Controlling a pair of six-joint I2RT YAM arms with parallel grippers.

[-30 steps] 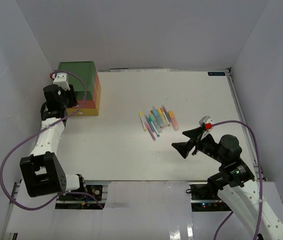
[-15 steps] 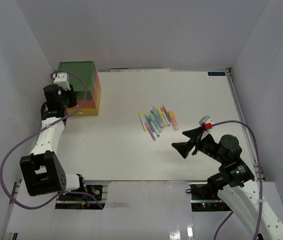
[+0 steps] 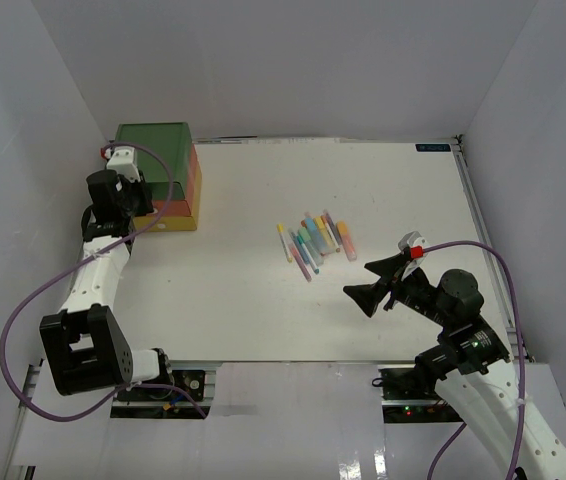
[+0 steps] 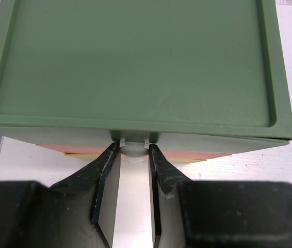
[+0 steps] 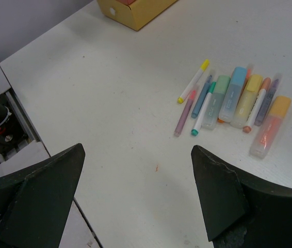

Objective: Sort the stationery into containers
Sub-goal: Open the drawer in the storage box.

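- Left gripper [image 4: 133,156]: its two fingers are pinched on the small white knob [image 4: 133,149] of the green top drawer [image 4: 135,62], one on each side and both touching it.
- Under the green one, the wrist view only shows a thin strip of the orange-red middle drawer [image 4: 190,154]. The yellow bottom drawer [image 5: 135,11] shows up in the right wrist view.
- The whole drawer stack [image 3: 168,180] sits at the far left of the table [image 3: 393,180]. All three look pushed in, so I can't tell what's inside any of them.
- Right gripper [image 5: 135,150]: fingers spread wide, nothing between them, hanging over bare table on the near right.
- The pens [image 3: 313,243] lie in a loose row around the middle of the table, side by side and mostly touching. They're well apart from the drawers, a bit far-left of the right gripper.
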